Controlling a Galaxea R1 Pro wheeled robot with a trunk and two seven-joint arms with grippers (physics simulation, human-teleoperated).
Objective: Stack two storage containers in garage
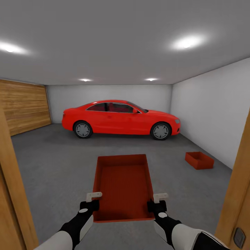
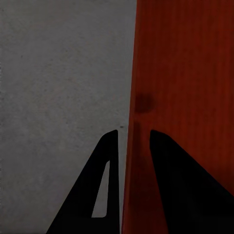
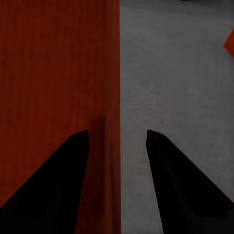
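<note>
One orange-red storage container (image 1: 123, 185) hangs level in front of me above the dark grey garage floor (image 1: 55, 163), carried between both arms. My left gripper (image 1: 93, 197) is shut on its left wall, and the left wrist view has that wall (image 2: 131, 97) running between the two dark fingers (image 2: 105, 190). My right gripper (image 1: 160, 197) is shut on the right wall (image 3: 111, 73), which sits between its fingers (image 3: 180, 180). The second storage container (image 1: 199, 160) rests on the floor near the right wall; a corner of this container (image 3: 230, 43) appears in the right wrist view.
A red car (image 1: 121, 118) is parked across the back of the garage. A wooden garage door (image 1: 24, 106) covers the left side. Wooden door-frame posts (image 1: 14, 194) stand close on both sides of me. The pale grey wall (image 1: 215, 111) runs along the right.
</note>
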